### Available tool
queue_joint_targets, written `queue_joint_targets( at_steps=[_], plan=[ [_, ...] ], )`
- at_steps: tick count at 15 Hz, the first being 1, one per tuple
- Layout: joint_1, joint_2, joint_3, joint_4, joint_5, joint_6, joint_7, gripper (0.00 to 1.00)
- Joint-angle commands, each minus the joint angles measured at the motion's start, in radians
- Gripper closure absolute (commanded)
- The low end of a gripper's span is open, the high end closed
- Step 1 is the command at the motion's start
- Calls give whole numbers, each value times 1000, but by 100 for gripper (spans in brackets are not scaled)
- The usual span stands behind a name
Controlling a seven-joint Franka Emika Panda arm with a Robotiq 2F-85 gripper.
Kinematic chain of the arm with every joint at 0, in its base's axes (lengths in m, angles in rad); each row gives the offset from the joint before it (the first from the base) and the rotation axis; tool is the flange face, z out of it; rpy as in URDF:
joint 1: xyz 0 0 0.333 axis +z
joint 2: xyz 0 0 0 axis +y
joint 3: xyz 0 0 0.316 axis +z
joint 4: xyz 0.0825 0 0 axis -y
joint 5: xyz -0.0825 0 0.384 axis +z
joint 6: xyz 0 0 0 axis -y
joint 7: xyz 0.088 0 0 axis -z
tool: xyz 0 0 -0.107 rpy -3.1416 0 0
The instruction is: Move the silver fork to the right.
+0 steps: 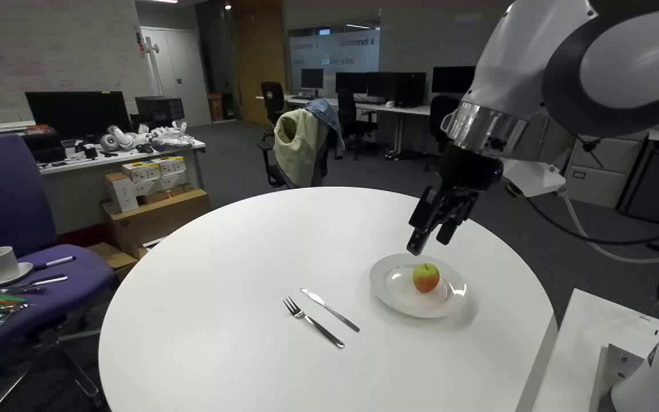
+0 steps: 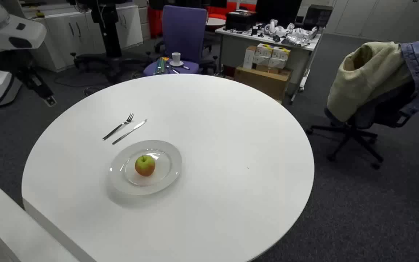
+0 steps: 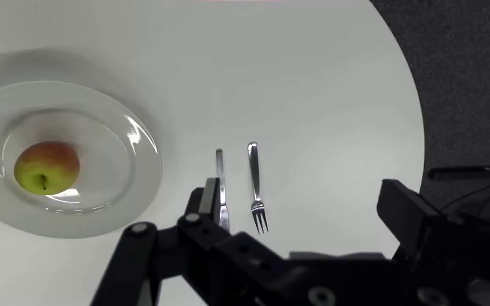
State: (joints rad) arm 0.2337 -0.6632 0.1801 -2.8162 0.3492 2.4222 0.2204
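Fork (image 3: 256,187), slim shiny silver metal, on round white table (image 2: 231,163), just beside slim silver metal knife (image 1: 330,309). Glossy white plate (image 2: 172,156) on knife's other side, round red-green apple (image 2: 145,166) on it. Black two-finger hand (image 3: 299,193) in air, spread wide.

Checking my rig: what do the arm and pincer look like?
The arm is white and rounded, with a dark band and shiny silver collar. The pincer is black, angular and two-fingered. A black cable and a pale one hang alongside.

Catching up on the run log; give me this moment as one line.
hand: open, empty, above table; silver fork: on table; knife: between fork and plate; apple: on plate
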Motion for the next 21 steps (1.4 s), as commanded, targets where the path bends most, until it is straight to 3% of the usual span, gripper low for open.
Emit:
queue_joint_targets(
  at_steps=[1, 9, 18, 21],
  plan=[
    [4, 1, -5, 1, -5, -2, 3, 0],
    [-47, 119, -17, 69, -67, 38, -31, 0],
    [-135, 490, -48, 277, -200, 129, -43, 0],
    [-118, 625, -65, 404, -166, 61, -87, 0]
  ],
)
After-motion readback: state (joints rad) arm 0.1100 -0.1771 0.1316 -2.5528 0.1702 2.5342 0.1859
